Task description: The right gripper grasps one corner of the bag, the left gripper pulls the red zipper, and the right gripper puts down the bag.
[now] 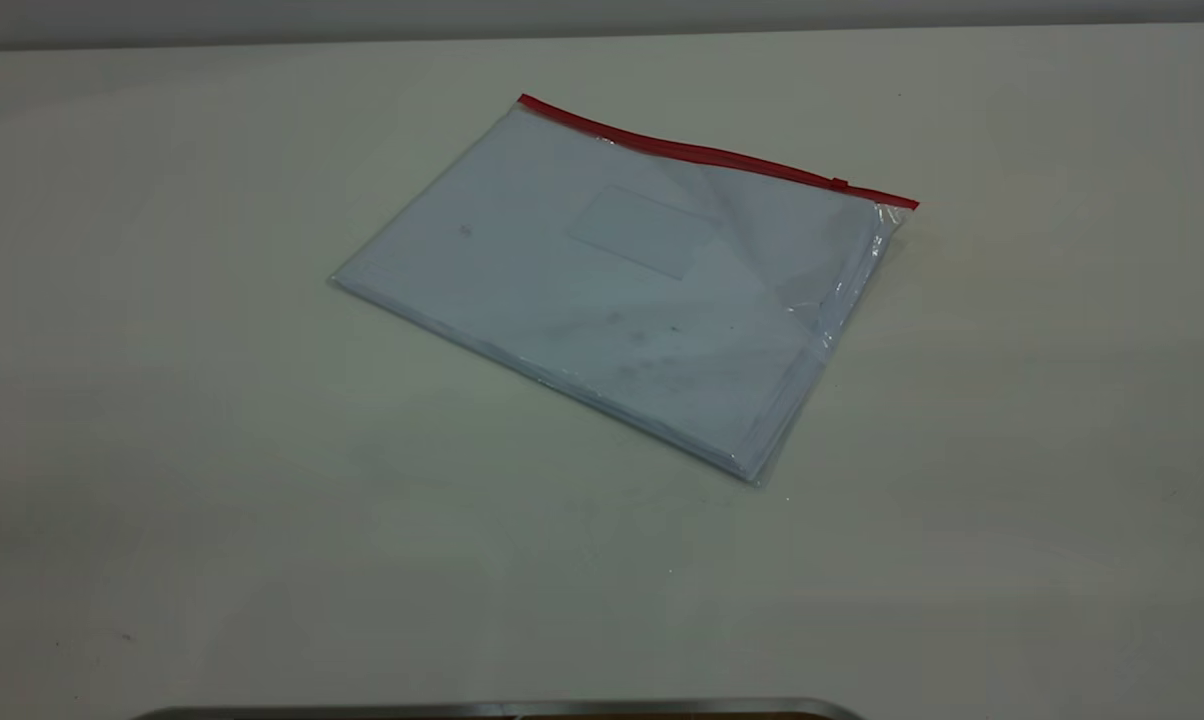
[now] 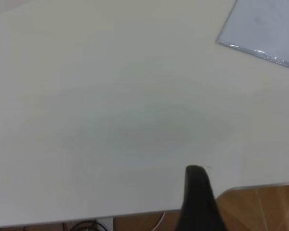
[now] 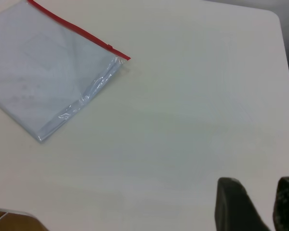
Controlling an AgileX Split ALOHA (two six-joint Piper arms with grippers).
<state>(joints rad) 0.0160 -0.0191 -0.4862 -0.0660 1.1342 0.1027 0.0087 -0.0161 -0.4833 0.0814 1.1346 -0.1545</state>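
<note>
The flat, pale bluish transparent plastic bag point(image 1: 622, 280) lies on the cream tabletop point(image 1: 162, 450), its thin red zipper point(image 1: 712, 155) along its far edge. The black right hand point(image 3: 257, 204) hovers well apart from the bag with fingers parted. The left hand point(image 2: 200, 202) is also well clear; whether it is open, I cannot tell.

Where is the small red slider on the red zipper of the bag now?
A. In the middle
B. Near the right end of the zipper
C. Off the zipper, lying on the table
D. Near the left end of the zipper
B: in the exterior view the slider sits close to the right end of the red zipper, on the far edge of the bag.
</note>
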